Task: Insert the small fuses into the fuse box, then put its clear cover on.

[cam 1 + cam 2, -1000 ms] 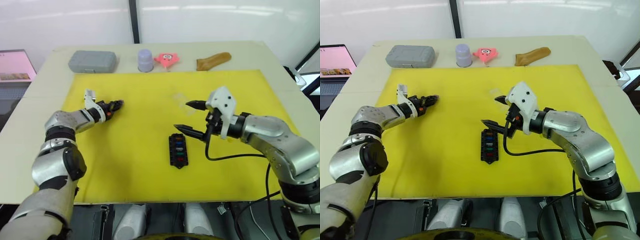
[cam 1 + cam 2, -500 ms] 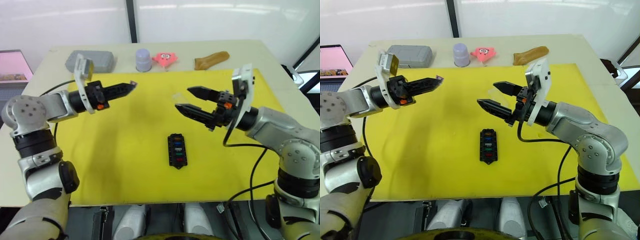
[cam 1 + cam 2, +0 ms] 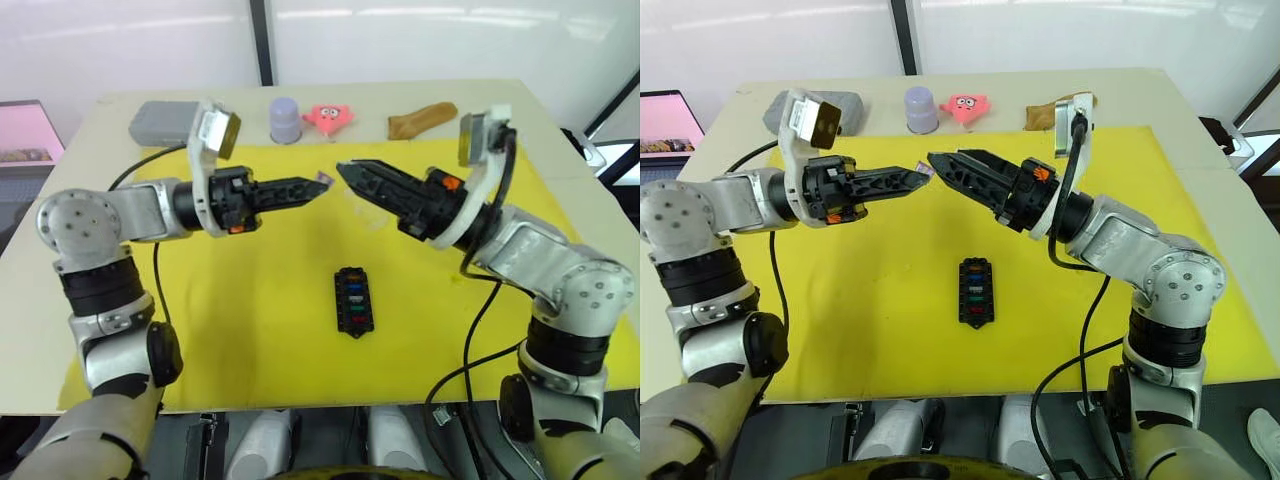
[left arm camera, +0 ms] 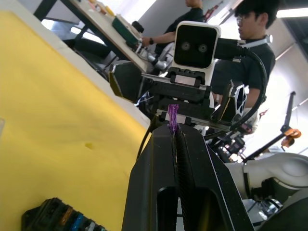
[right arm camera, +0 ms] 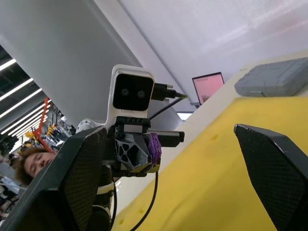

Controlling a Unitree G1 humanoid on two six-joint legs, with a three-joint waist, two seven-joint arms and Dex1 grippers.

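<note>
One purple fuse sits pinched between the tips of my left gripper, clenched on it and raised above the yellow mat. Nearest me, the fuse box lies flat on the mat, with several coloured fuses already seated in its slots. My right gripper points tip to tip at the left one, its fingers spread wide around the fuse but not yet touching it.

I judge this to be a hand-over in mid air, and the risk is plain: the fuse is tiny and held only by its edge. If my right fingers close off-centre, or my left lets go too soon, it may flick away, drop onto the mat and lie awkwardly for a fresh pick.

The clear cover is a faint patch on the mat under my right gripper. Farther back stand a grey case, a lilac cup, a pink toy and a brown object. I can read no writing or brand anywhere.
</note>
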